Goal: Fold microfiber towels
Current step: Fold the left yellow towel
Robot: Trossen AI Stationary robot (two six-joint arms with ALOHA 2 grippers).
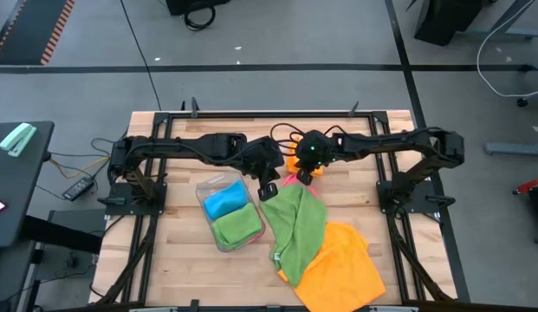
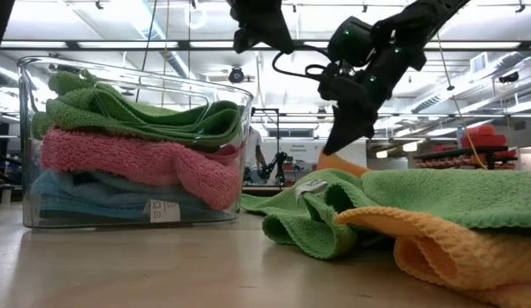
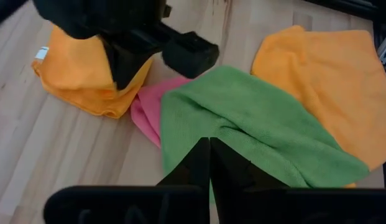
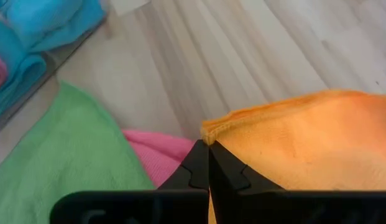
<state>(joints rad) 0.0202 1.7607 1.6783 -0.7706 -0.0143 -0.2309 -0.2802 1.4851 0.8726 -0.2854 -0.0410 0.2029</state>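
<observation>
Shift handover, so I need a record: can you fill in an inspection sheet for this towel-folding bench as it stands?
Surface: wooden table, bare boards at the front left.
Job's things: green towel draped over a large orange towel; a pink towel peeks from under the green one; a folded orange towel lies behind.
Clutter: clear tray stacked with blue, pink and green towels.
Grippers: left gripper shut, above the green towel; right gripper shut on the folded orange towel's edge.
Cables: dark cables at the table's back edge, more by the left arm's base.
Surroundings: grey floor, black side table at left.
</observation>
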